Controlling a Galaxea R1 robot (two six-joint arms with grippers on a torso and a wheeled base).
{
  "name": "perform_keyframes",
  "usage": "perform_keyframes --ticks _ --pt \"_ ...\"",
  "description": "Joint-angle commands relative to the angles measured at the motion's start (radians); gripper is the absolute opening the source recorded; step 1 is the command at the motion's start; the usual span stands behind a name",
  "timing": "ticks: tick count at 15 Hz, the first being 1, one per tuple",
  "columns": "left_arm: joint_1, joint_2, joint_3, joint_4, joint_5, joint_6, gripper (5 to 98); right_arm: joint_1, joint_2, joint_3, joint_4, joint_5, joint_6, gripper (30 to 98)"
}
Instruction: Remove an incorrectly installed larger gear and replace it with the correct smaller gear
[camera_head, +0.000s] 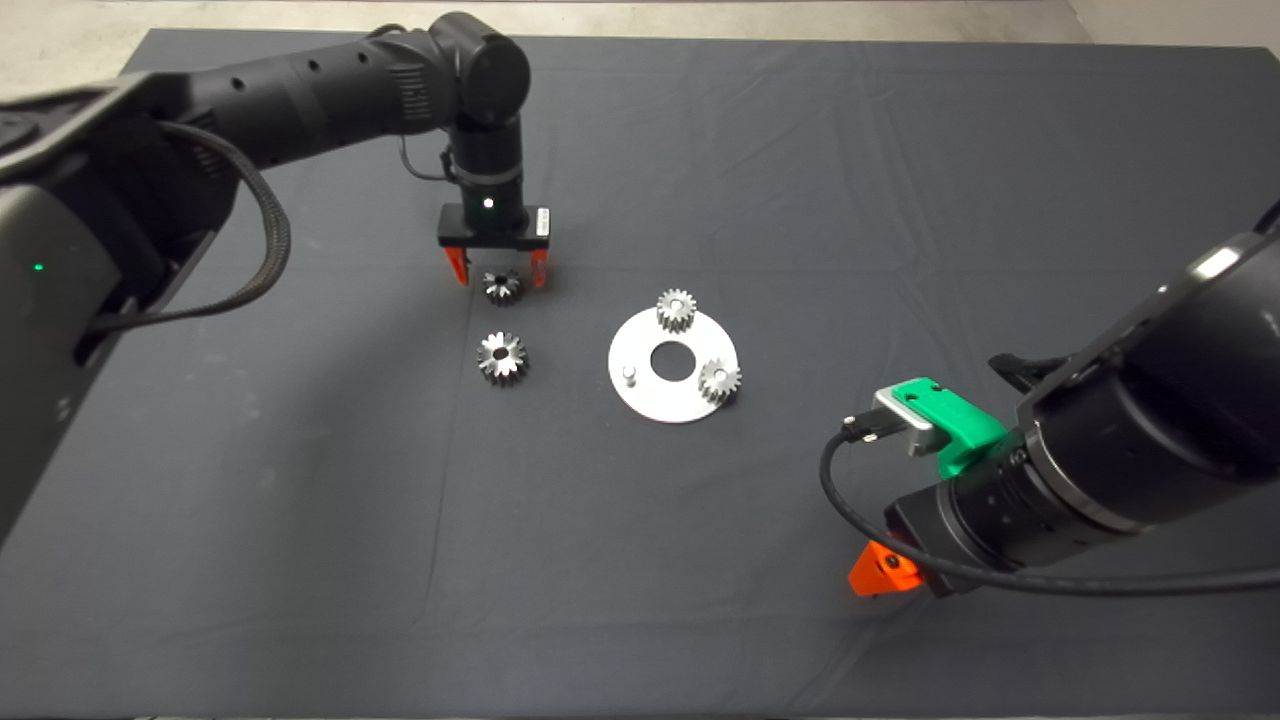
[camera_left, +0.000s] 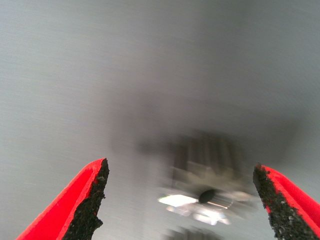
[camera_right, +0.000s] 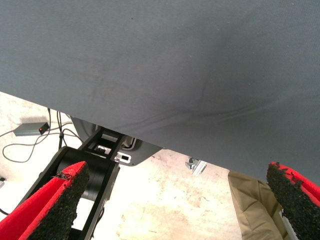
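Observation:
The larger gear (camera_head: 502, 358), bold-toothed with a dark centre hole, lies flat on the mat left of the round steel plate (camera_head: 650, 400). Just behind it, a smaller gear (camera_head: 502, 287) lies on the mat between the fingers of my left gripper (camera_head: 498, 270), which hangs open over it, fingers apart from it on both sides. In the left wrist view that gear (camera_left: 205, 175) is blurred between the open fingers (camera_left: 87, 200). Two more small gears (camera_head: 676, 309) (camera_head: 719, 380) stand on the plate. My right gripper (camera_head: 880, 575) is parked low at the right, open and holding nothing.
The plate has a large centre hole (camera_head: 671, 361) and a bare short pin (camera_head: 629, 376) on its left side. The right wrist view shows the mat's edge (camera_right: 165, 142) and, beyond it, floor with cables and a black base (camera_right: 95, 175).

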Motion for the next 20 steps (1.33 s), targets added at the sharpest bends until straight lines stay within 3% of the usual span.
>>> perform_keyframes --ticks 1,7,20 --pt "-0.015 0.000 -0.004 0.014 0.080 0.010 73.4 0.018 0.002 0.007 -0.005 -0.085 0.004 94.0" --pt "-0.015 0.026 0.005 0.009 0.077 0.004 73.4 0.018 -0.001 0.005 -0.005 -0.085 0.004 94.0" --pt "-0.015 0.015 -0.006 0.001 0.080 -0.001 55.2 0.017 -0.003 0.003 -0.005 -0.085 0.004 94.0"
